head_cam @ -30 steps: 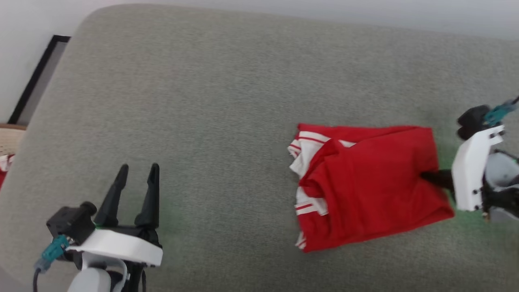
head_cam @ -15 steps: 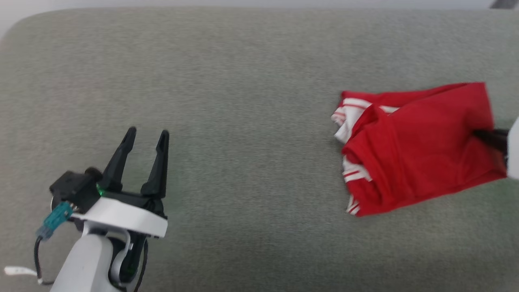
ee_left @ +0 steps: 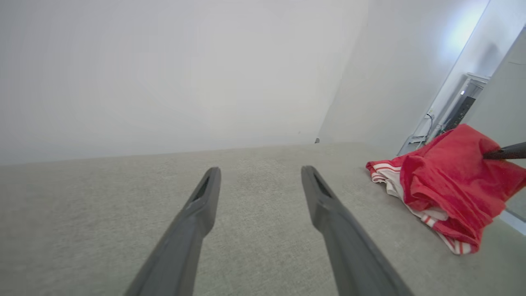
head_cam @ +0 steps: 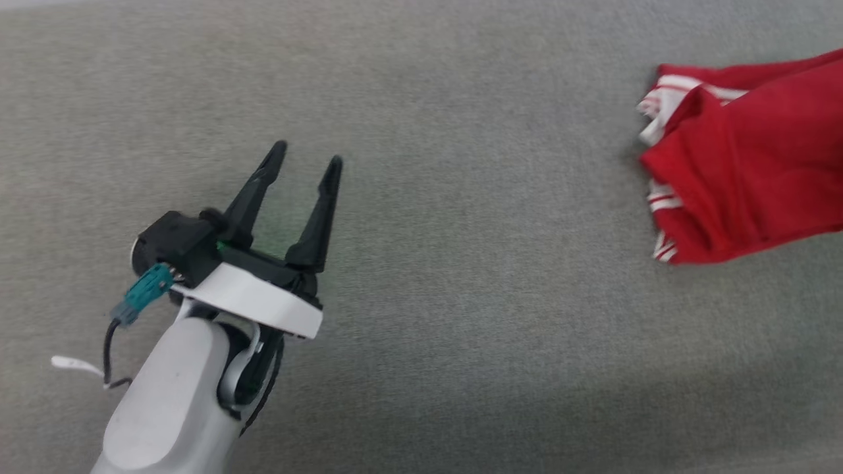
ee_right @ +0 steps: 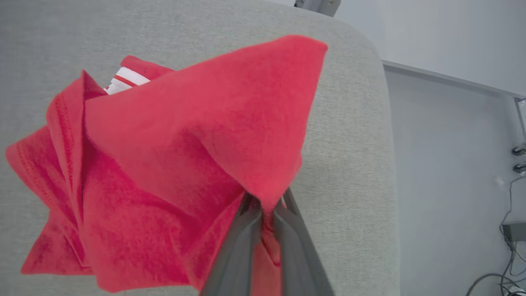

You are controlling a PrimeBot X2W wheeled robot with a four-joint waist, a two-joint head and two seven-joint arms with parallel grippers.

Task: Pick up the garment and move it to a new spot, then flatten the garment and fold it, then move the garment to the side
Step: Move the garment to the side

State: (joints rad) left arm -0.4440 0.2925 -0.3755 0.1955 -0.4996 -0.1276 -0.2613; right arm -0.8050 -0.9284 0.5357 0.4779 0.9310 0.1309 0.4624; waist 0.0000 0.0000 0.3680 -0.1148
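The garment (head_cam: 751,164), a folded red shirt with white striped sleeve trim, lies at the right edge of the head view on the grey cushion (head_cam: 461,263). In the right wrist view my right gripper (ee_right: 265,205) is shut on a fold of the garment (ee_right: 172,164), whose cloth is lifted into a peak above the fingers. My left gripper (head_cam: 306,158) is open with nothing between its fingers, hovering over bare cushion well to the left of the shirt. From the left wrist the garment (ee_left: 444,189) appears at the far right, with a dark fingertip (ee_left: 507,153) of the other gripper poking into it.
The grey cushion's rounded edge (ee_right: 382,123) is close beside the garment in the right wrist view, with pale floor (ee_right: 452,164) and cables (ee_right: 509,230) beyond it. A white wall (ee_left: 164,74) stands behind the cushion.
The right gripper has carried the garment to the right, to the picture's right edge. The right gripper has left the head view. The left gripper stays open, the right stays shut on the cloth.
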